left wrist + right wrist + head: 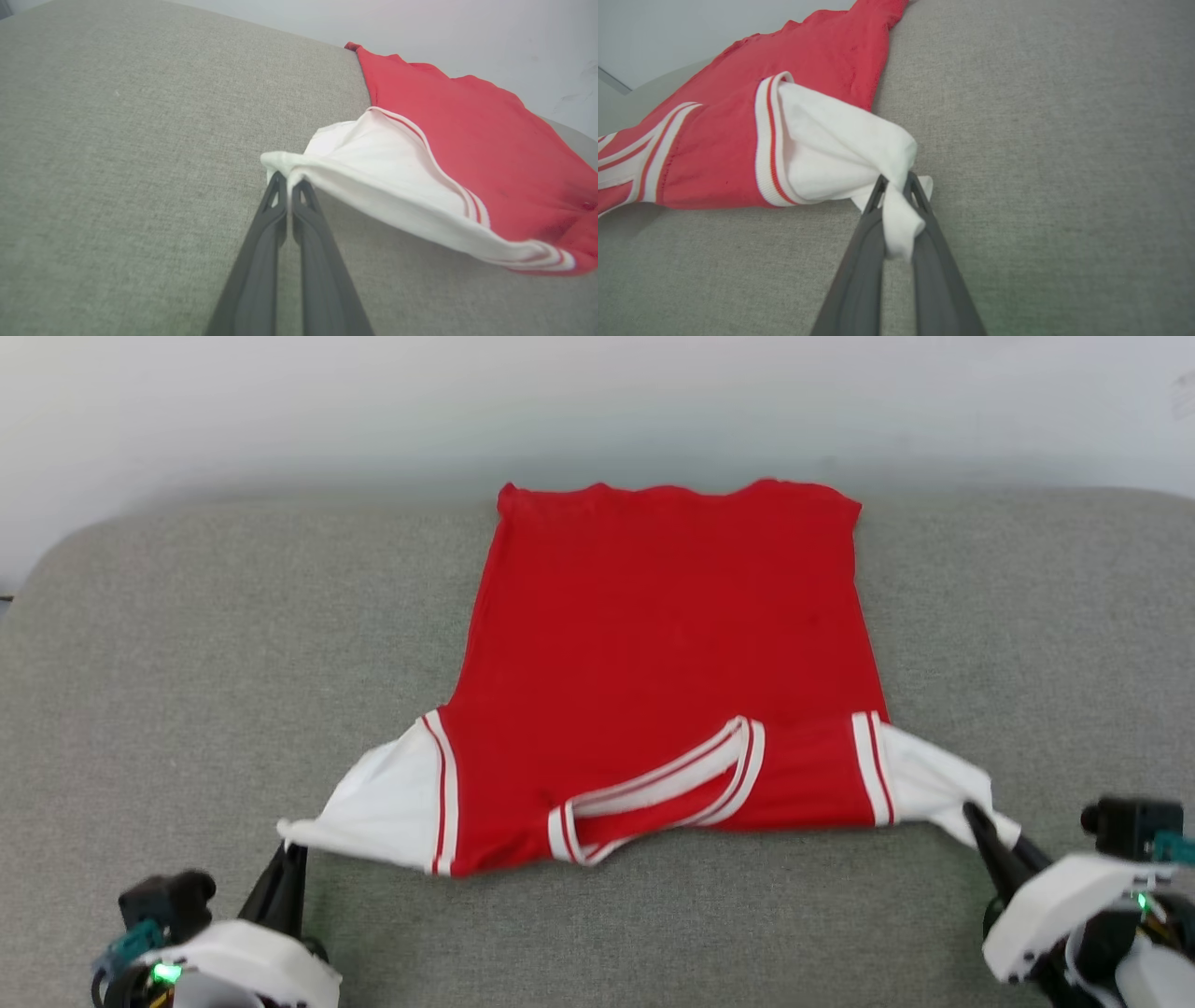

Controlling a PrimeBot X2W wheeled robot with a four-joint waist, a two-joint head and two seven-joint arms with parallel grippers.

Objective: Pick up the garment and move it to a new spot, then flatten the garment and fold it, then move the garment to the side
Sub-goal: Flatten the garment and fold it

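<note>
Jersey [653,644] lies spread out mid-frame in my head view on the grey cushion [187,663], collar [663,784] toward the bottom. Left gripper [289,179] is pinched tight on the left sleeve [373,158] tip at lower left. Right gripper [896,179] clamps the right sleeve [831,140] at lower right. Both sleeve tips look slightly lifted, hard to tell.

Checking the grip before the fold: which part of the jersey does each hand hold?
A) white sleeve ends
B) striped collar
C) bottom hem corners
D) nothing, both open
A: the left hand and the right hand are each shut on a white sleeve end of the red jersey.
</note>
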